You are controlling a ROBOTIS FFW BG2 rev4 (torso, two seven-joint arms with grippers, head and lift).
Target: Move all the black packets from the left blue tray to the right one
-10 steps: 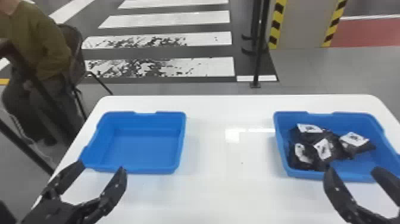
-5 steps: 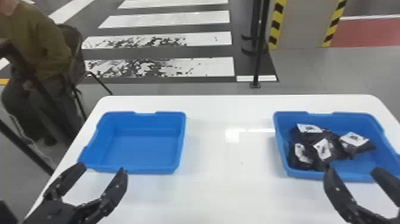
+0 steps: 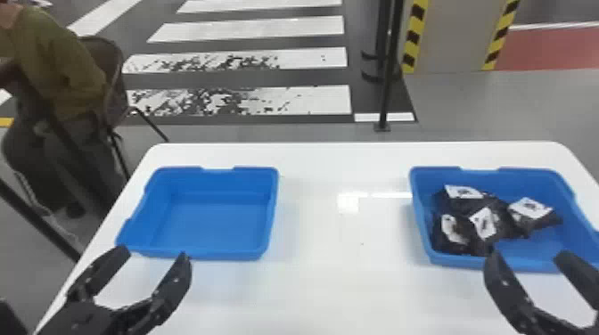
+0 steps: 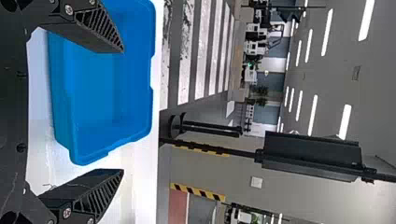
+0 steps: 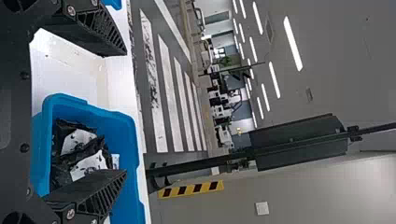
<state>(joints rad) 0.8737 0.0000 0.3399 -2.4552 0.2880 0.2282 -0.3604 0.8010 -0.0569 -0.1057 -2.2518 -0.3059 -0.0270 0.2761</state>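
In the head view my left gripper point(image 3: 153, 254) stands open at the near edge of the left blue tray point(image 3: 214, 222), which holds nothing. My right gripper point(image 3: 526, 256), also open, is at the near side of the right blue tray point(image 3: 421, 214). Several black packets point(image 3: 459, 238) with white labels lie bunched in that tray's left and middle part. The left wrist view has the left gripper point(image 4: 122, 111) with its fingers apart, the left tray point(image 4: 93, 88) beyond. In the right wrist view the right gripper point(image 5: 126, 113) has nothing between its fingers; packets point(image 5: 77, 154) lie in the tray past one finger.
The white table point(image 3: 343, 276) spreads between and in front of the trays. Behind it stands a thin black post point(image 3: 388, 80) on the floor, with a striped yellow-black pillar point(image 3: 454, 40) to its right.
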